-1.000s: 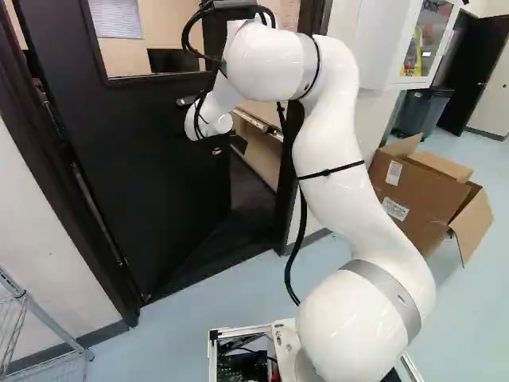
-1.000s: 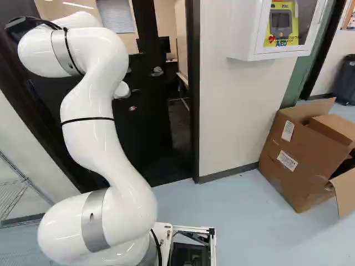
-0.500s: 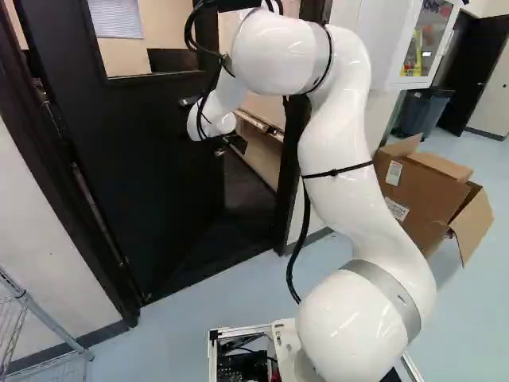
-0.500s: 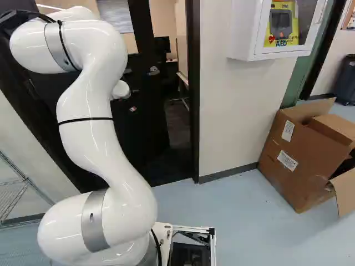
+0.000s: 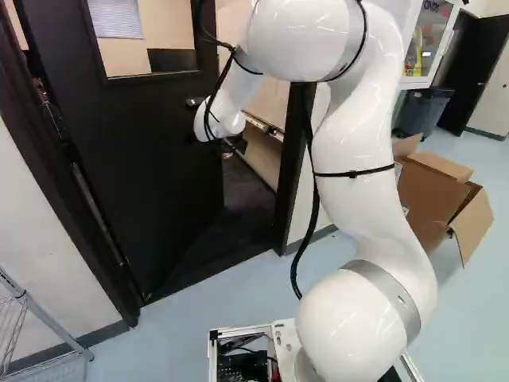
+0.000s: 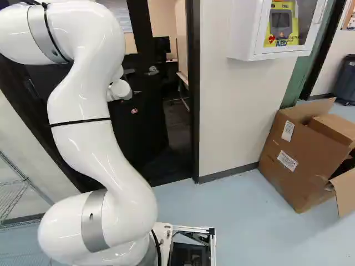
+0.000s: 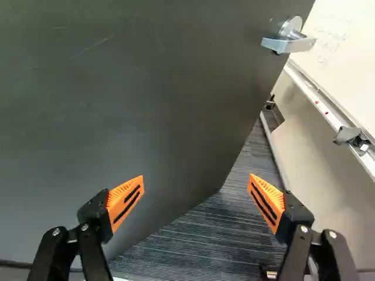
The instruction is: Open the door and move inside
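Observation:
In the right base view the black gripper (image 6: 134, 111) shows dimly beside the white wrist, against the dark door; its fingertips cannot be made out there. The black door (image 5: 151, 159) stands ajar, swung inward, with a gap at its free edge. Seen from the wrist, the gripper (image 7: 196, 180) is open with nothing between its orange pads. One finger lies over the door's face (image 7: 135, 99), the other over the carpet past its free edge. A silver lever handle (image 7: 288, 44) sits ahead of the fingers, near that edge, untouched.
A dark frame post (image 6: 193, 111) bounds the doorway. Inside are grey carpet (image 7: 205, 240) and a whiteboard tray (image 7: 322, 102). An open cardboard box (image 6: 305, 155) and a white wall cabinet (image 6: 249, 33) stand to the right, a wire shelf (image 5: 24, 318) to the left.
The door has swung slightly further inward. My arm's upper part has shifted right in the left base view and left in the right one, its wrist slightly. The base has stayed put.

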